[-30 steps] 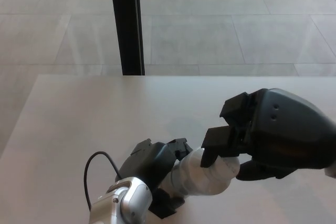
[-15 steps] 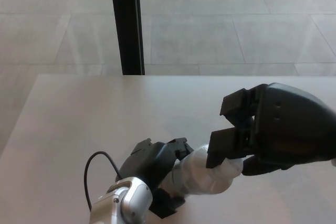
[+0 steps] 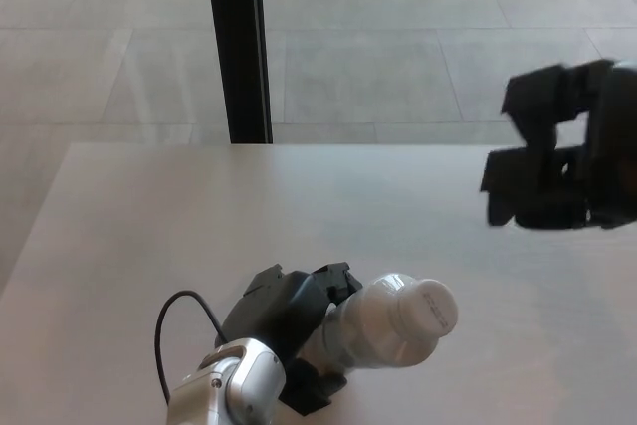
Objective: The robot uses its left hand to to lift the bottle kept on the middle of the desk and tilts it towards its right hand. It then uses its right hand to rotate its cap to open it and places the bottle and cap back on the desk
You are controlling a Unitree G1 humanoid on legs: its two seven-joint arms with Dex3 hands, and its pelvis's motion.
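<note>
At the lower left of the frame the left hand (image 3: 289,320) has its fingers wrapped around the body of the bottle (image 3: 383,325), holding it above the desk (image 3: 149,226) at lower centre. The bottle is tilted, its long axis running from the grip at lower left up toward the right, so the white cap (image 3: 426,308) faces the right side of the frame. A black cable (image 3: 174,320) loops beside the silver wrist below.

Farther right, at the upper right edge, the right hand (image 3: 557,161) hangs well apart from the cap, up and to the right of it. Its fingers are mostly closed with nothing between them. The cap appears seated on the neck, so the twisting looks unfinished; the right hand would need to travel down and left along the bottle's axis to reach it.

The right hand is blurred and cut off by the frame edge. The bottle's base is hidden inside the left hand, and whether the cap is loosened cannot be told.
</note>
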